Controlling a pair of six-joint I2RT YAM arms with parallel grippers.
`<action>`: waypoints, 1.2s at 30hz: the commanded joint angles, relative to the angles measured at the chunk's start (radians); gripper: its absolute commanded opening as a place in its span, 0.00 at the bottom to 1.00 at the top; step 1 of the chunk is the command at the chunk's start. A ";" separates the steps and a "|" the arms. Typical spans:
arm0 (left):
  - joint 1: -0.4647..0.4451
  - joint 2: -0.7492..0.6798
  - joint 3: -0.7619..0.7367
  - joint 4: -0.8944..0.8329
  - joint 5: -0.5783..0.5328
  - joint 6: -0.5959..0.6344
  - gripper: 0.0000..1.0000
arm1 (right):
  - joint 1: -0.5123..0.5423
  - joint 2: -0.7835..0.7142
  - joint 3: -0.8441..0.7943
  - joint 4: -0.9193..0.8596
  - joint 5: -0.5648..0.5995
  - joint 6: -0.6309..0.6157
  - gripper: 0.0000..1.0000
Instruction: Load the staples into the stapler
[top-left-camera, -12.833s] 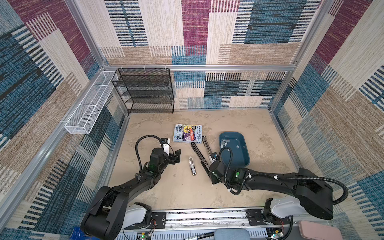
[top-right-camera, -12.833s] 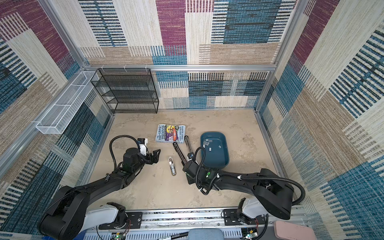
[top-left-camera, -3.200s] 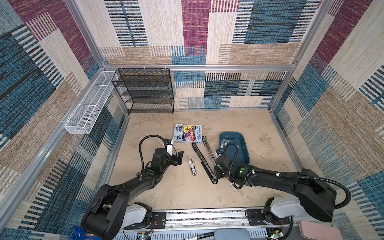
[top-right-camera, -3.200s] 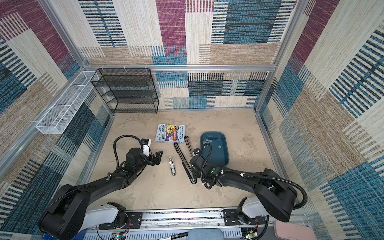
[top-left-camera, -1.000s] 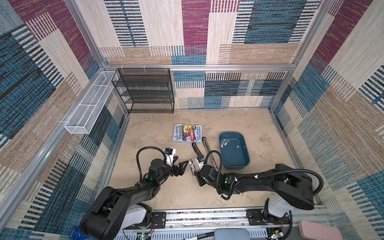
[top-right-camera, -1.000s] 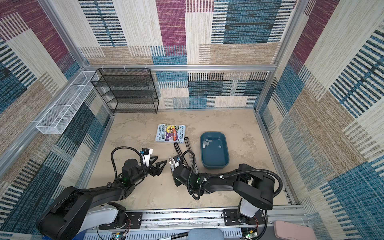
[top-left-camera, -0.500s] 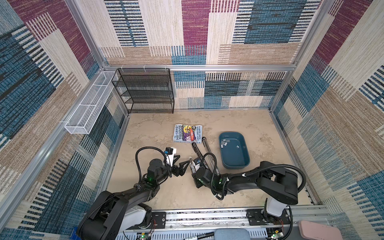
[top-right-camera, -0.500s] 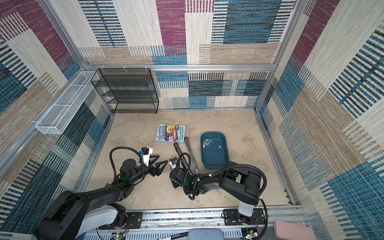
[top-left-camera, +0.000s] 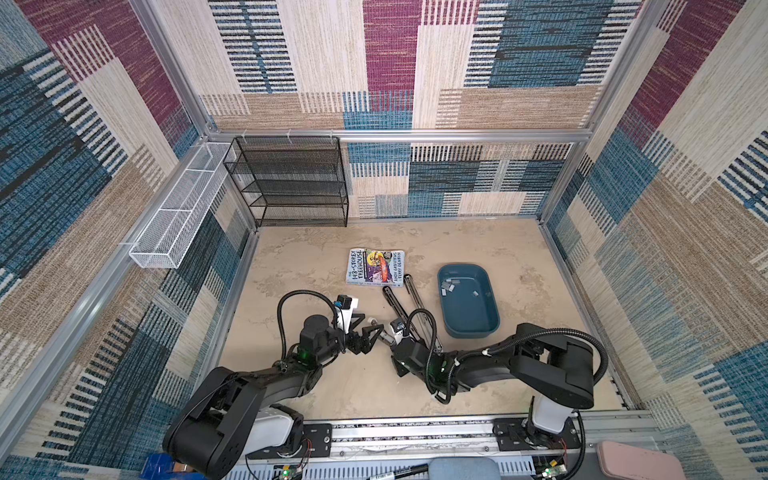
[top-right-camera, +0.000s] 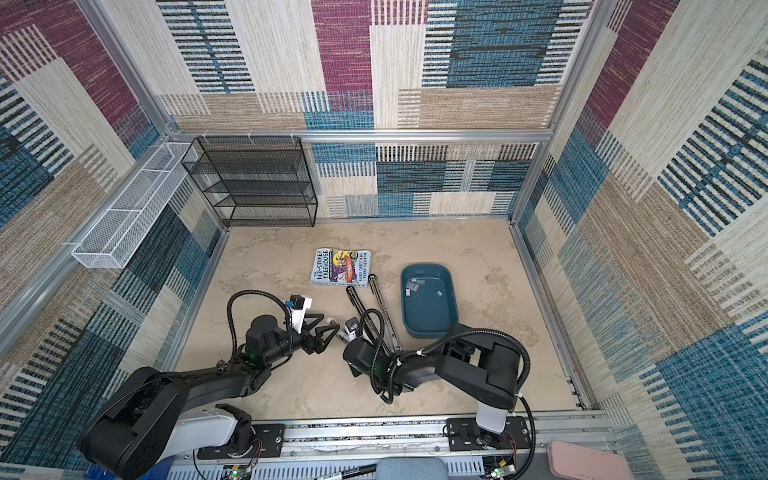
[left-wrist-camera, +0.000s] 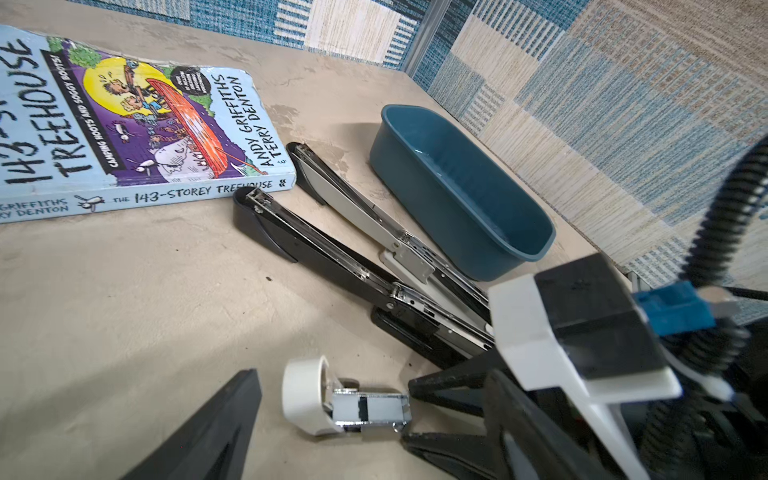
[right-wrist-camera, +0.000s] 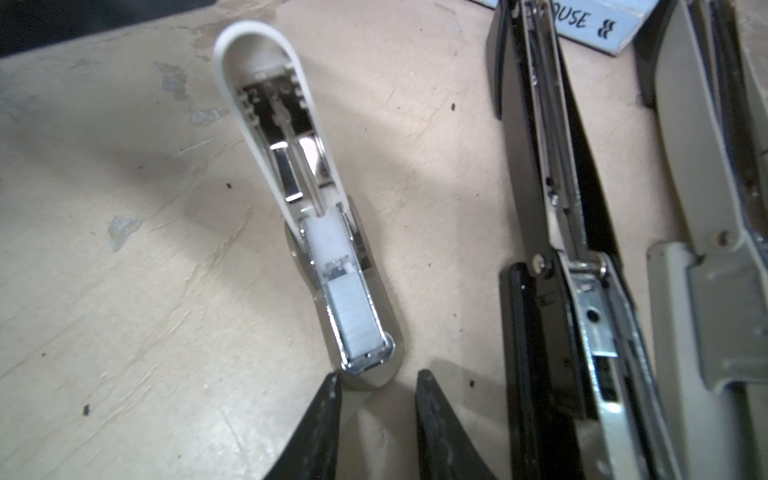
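Between the two grippers, on the tabletop, lies the white stapler. Its lid is swung open and back and the magazine faces up. Loaded in the magazine at the nose end is a staple strip, with the white pusher behind it.

At that nose sits the right gripper, low, jaws part-way apart, one fingertip either side of the nose. Bare table shows between the fingers and nothing is clamped. Can't tell whether one tip touches the base.

Opposite it, at the lid end, is the left gripper, jaws spread wide and empty. The lid tip lies about at its fingertips.

Just beside the right gripper, on the side away from the left one, is a black long-reach stapler. Next out is a grey long-reach stapler. Both are opened and splay apart away from the gripper.

Beyond the grey one is the blue tray, with spare staples loose in its far half, well apart from both grippers.

Ahead of the left gripper, just past the long staplers' far ends, a paperback book lies flat, cover up.

Far beyond that, a black mesh shelf stands at the back wall. Out on the left arm's side, a white wire basket hangs on the side wall.
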 joint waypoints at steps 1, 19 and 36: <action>0.000 0.017 0.011 0.058 0.027 -0.006 0.88 | -0.001 -0.009 -0.010 0.043 -0.012 -0.006 0.37; -0.035 0.092 0.056 0.047 -0.055 -0.261 0.83 | 0.000 -0.031 -0.099 0.253 -0.065 0.016 0.37; -0.151 0.010 0.043 -0.003 -0.088 -0.209 0.66 | 0.000 -0.032 -0.143 0.372 -0.091 0.024 0.24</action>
